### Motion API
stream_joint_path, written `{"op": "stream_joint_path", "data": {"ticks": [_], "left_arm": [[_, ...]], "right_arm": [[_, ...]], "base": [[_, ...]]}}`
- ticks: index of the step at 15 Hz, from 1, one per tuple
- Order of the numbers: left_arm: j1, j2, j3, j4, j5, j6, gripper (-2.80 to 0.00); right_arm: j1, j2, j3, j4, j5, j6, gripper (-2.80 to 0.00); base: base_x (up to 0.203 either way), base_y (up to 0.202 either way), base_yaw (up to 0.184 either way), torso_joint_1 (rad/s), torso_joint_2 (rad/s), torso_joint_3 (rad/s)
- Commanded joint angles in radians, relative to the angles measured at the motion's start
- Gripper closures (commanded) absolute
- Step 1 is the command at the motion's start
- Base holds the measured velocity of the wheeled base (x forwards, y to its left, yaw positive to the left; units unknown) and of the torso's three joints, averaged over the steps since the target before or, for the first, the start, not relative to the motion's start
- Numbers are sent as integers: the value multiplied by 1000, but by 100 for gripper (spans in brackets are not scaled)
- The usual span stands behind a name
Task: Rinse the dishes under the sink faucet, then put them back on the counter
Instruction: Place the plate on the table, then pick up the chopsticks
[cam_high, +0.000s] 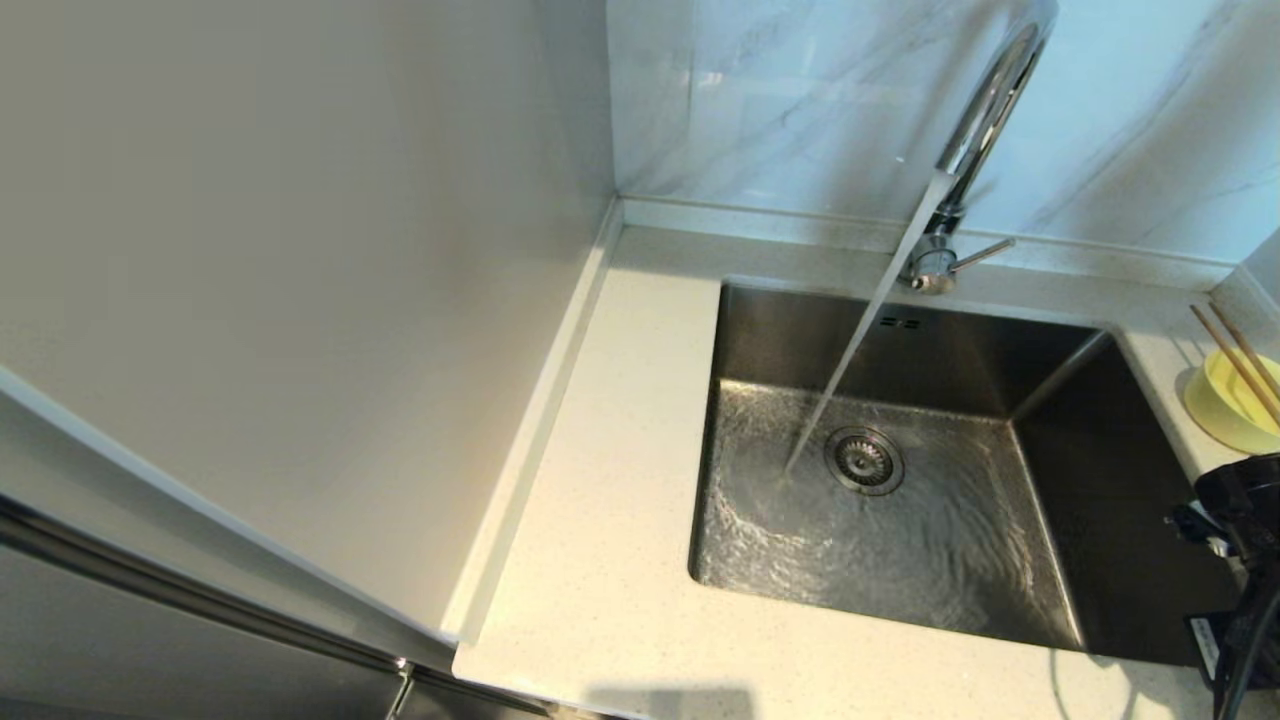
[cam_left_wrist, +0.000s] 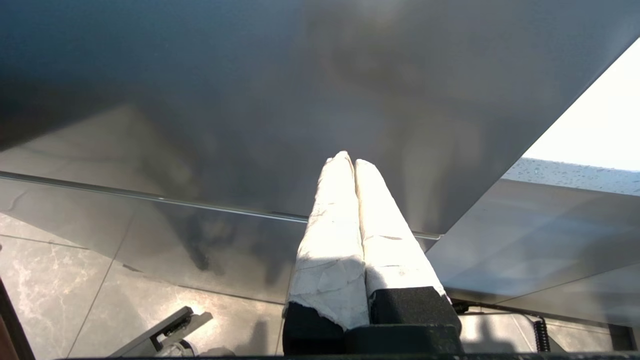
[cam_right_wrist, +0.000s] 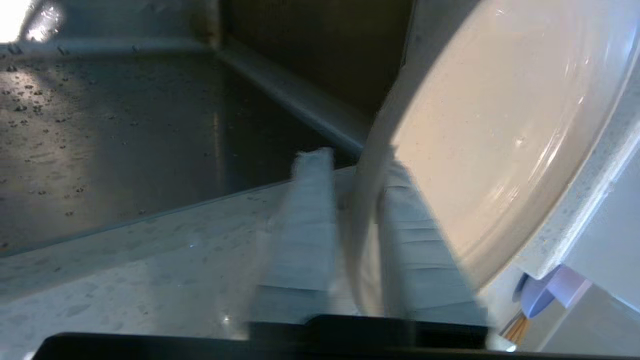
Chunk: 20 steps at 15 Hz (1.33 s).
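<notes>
Water runs from the chrome sink faucet (cam_high: 985, 110) into the steel sink (cam_high: 760, 340), landing just left of the drain strainer (cam_high: 864, 460). The pale yellow bowl (cam_high: 1225, 405) stands on the counter (cam_high: 610, 480) to the right of the sink, with the brown chopsticks (cam_high: 1240, 365) lying across it. In the right wrist view my right gripper (cam_right_wrist: 357, 200) is opening around the rim of the white dish (cam_right_wrist: 500, 125), which stands tilted on edge above the counter strip beside the basin. The head view shows only the right arm (cam_high: 1245, 530), at the right edge. My left gripper (cam_left_wrist: 348, 162) is shut and empty, parked higher than the counter.
The faucet's side lever (cam_high: 985, 252) points to the right. A tall pale panel (cam_high: 300, 300) walls off the counter on the left. The grey-veined marble wall (cam_high: 800, 100) rises behind the low back edge. A thin cable (cam_high: 1060, 680) lies by the sink's front right corner.
</notes>
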<state>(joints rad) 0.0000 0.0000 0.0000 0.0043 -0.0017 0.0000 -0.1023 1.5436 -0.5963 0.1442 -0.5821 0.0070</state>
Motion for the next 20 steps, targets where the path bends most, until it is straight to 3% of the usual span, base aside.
{"op": "stream_joint_path", "data": {"ticks": [1,6,11,15,17,20], "left_arm": [[0,0,0,0,0,0,0],[0,0,0,0,0,0,0],[0,0,0,0,0,0,0],[0,0,0,0,0,0,0],[0,0,0,0,0,0,0],[0,0,0,0,0,0,0]], "right_arm": [[-2,-7,-3,2,-4,-1,-280],[0,-113,-6,8,3,-37,-280],[2,-271,-32,22,132,-113,-280],[0,-374,-262,273,296,-168,-280],[-16,-387,-437,433,374,-254,-280],[-85,-349,-613,525,488,-440,-280]], "base": [[0,0,0,0,0,0],[0,0,0,0,0,0],[0,0,0,0,0,0],[0,0,0,0,0,0],[0,0,0,0,0,0],[0,0,0,0,0,0]]}}
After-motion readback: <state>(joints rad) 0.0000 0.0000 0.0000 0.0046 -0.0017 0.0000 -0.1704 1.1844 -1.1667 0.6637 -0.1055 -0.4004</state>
